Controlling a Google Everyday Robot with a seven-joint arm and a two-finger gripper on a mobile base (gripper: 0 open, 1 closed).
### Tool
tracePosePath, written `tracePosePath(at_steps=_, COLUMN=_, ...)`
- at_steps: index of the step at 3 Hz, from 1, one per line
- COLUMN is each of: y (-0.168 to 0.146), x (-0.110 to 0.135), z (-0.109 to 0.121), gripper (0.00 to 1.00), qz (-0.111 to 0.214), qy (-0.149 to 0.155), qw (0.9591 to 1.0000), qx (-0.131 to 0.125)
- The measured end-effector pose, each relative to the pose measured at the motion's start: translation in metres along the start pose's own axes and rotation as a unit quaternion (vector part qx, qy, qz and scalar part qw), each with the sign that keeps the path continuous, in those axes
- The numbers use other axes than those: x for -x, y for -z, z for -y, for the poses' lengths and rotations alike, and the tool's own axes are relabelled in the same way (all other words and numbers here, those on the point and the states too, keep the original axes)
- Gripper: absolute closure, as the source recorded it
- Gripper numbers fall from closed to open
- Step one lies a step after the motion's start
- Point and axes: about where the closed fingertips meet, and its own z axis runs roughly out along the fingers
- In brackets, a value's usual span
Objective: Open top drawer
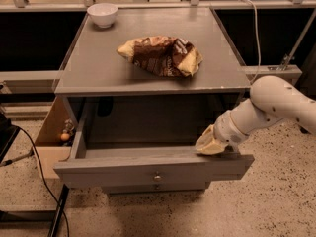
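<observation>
The top drawer (123, 167) of the grey cabinet stands pulled out, its wide front panel carrying a small round metal knob (157, 177) at the centre. The inside looks dark and I see nothing in it. My gripper (210, 144) sits at the drawer's right end, resting on or just behind the top edge of the front panel. The white arm (276, 105) reaches in from the right.
On the cabinet top (98, 68) lie a crumpled brown and yellow chip bag (160, 56) and a white bowl (102, 14) at the back left. A narrower drawer front (158, 187) shows below. A wooden box (49, 142) and black cables (34, 167) are at the left on the speckled floor.
</observation>
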Motion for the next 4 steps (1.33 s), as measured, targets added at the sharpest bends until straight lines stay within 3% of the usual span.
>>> tracePosePath(at_steps=3, y=0.002, x=-0.002, z=-0.006, gripper=1.00, qz=0.006, qy=0.001, qw=1.0000, qx=-0.002)
tracePosePath(at_steps=4, y=0.003, x=-0.003, z=-0.021, gripper=1.00, qz=0.013, qy=0.004, qw=0.9999, qx=0.001)
